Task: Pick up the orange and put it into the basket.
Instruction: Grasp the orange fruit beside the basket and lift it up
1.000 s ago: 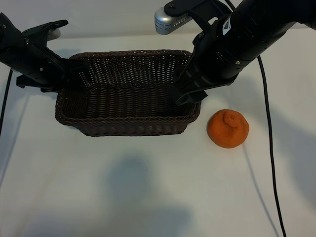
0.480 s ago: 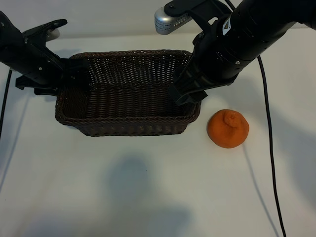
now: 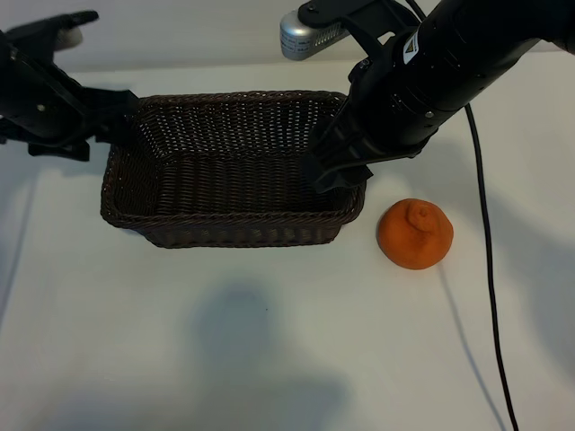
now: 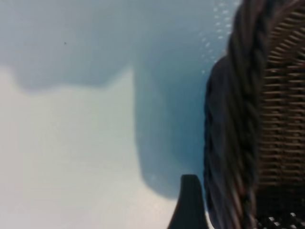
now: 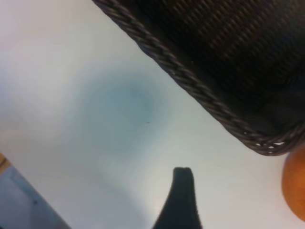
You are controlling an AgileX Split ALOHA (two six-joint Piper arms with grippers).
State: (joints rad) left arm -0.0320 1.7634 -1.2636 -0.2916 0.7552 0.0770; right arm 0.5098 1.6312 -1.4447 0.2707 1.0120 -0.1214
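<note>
The orange point(image 3: 415, 233) rests on the white table just right of the basket point(image 3: 135, 211), untouched; its edge also shows in the right wrist view point(image 5: 295, 186). The dark woven basket holds nothing. My right gripper point(image 3: 340, 175) hangs open over the basket's right end, close to the rim point(image 5: 190, 81); only one of its fingers point(image 5: 181, 195) shows at the wrist. My left gripper point(image 3: 112, 124) stands open over the basket's left rim, holding nothing. One of its fingers point(image 4: 189, 202) is beside the braided rim point(image 4: 238, 119), apart from it.
A black cable point(image 3: 490, 269) runs down the table to the right of the orange. A silver cylinder point(image 3: 301, 36) sits at the back above the basket. The table's edge point(image 5: 19, 200) shows in the right wrist view. White tabletop stretches in front of the basket.
My left gripper has pulled back to the left and upward, away from the basket's left rim, and opened wider. The right arm, basket and orange have hardly moved.
</note>
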